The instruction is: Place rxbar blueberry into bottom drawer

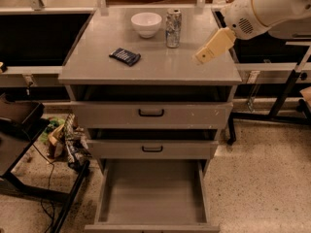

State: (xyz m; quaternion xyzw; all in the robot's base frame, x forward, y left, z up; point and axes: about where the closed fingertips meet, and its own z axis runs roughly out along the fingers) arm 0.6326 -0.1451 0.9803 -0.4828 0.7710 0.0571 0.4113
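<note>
The rxbar blueberry (125, 56), a small dark flat bar, lies on the left part of the grey cabinet top (160, 67). My gripper (204, 55) is cream-coloured and hangs over the right part of the top, well to the right of the bar and empty. It points down and to the left from the white arm (272, 6) at the upper right. The bottom drawer (153, 195) is pulled out wide at the foot of the cabinet, and its grey tray holds nothing.
A white bowl (146, 23) and a silver drink can (173, 28) stand at the back of the top, the can just left of my gripper. Two upper drawers with black handles (151, 113) are shut. Clutter and cables (63, 140) lie on the floor at left.
</note>
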